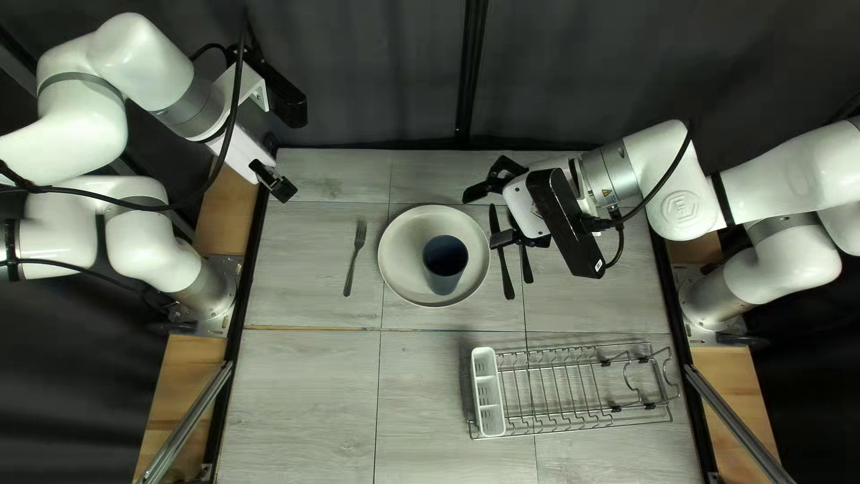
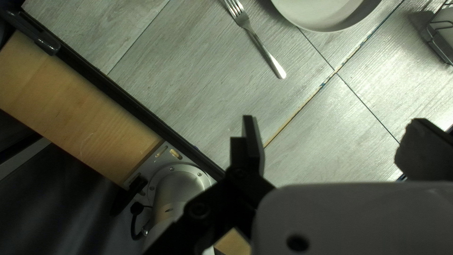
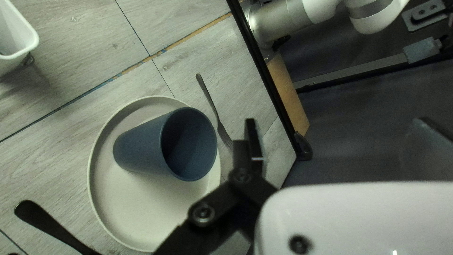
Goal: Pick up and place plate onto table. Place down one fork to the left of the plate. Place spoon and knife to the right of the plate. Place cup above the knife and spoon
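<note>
Two pincers are in sight, both standing wide open with nothing gripped. The right pincer [image 1: 489, 213] hangs over the table [image 1: 305, 385] just beside the plate [image 1: 401, 255], on the plate's right and toward the table's far edge. The blue cup [image 1: 445, 258] rests upright on the plate, its mouth up, near this pincer but apart from it. In the right wrist view the right pincer [image 3: 337, 137] has the cup off to one side, outside the gap between its fingers [image 3: 255, 141]; the nearer finger rises close by the cup's rim without closing on it, and the gap looks onto the table's edge and the dark curtain [image 3: 358, 123]

The left pincer [image 1: 276, 183] hangs by the table's left edge, well apart from the cup. In its own wrist view the fork [image 2: 257, 42] lies ahead of it, not between its fingers

The fork lies flat to the left of the plate. To the plate's right lie two dark-handled utensils [image 1: 507, 278], partly hidden by the right pincer; which is knife and which is spoon I cannot tell. Nearer the table's near edge sits a wire rack [image 1: 613, 409] with a white holder [image 1: 485, 360] at its left end
</note>
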You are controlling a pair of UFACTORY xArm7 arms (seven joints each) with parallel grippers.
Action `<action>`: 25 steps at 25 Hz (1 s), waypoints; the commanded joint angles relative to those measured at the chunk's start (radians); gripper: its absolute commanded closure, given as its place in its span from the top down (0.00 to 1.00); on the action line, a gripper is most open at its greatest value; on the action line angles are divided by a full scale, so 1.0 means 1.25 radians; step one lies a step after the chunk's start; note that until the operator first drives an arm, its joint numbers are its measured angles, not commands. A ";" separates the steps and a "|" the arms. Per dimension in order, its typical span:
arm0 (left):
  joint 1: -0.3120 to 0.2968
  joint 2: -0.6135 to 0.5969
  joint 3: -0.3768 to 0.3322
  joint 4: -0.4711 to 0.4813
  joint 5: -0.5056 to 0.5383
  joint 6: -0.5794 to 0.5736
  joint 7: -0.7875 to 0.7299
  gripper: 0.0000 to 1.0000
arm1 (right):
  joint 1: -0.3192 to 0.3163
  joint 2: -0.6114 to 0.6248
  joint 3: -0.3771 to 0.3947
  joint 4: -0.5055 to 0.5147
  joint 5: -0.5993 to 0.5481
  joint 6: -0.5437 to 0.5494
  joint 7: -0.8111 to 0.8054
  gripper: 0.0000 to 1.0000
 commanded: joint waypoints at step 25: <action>0.000 0.000 0.000 0.000 0.000 0.000 0.000 1.00 | 0.002 0.022 0.013 0.002 0.003 0.000 0.017 1.00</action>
